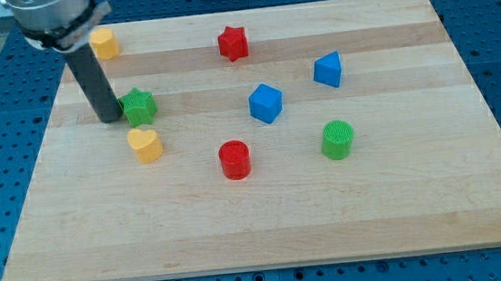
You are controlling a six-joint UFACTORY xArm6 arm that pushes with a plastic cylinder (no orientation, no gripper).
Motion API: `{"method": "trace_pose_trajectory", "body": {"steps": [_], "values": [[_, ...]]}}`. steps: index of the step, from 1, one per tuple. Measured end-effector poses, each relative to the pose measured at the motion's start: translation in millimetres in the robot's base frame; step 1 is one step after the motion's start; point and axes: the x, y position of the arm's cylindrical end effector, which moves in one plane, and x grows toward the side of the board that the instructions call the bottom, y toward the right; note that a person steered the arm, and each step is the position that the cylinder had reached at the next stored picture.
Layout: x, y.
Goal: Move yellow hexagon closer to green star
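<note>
The yellow hexagon (105,43) sits near the board's top left corner. The green star (139,106) lies below it, at the left of the board. My tip (109,119) rests on the board right against the green star's left side, well below the yellow hexagon. The dark rod rises from the tip toward the view's top left and passes just left of the hexagon.
A yellow heart (145,144) lies just below the green star. A red star (234,43), a blue cube (265,103), a blue triangular block (327,70), a red cylinder (234,159) and a green cylinder (338,139) are spread over the wooden board (420,207).
</note>
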Motion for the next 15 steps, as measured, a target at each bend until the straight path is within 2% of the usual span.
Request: {"method": "trace_pose_trajectory", "body": {"steps": [1,3,4,7,9,13,15], "values": [[-55,-54],[-180,-70],[-191,-64],[-172,-61],[-168,-21],[-166,-37],[-145,-37]]}}
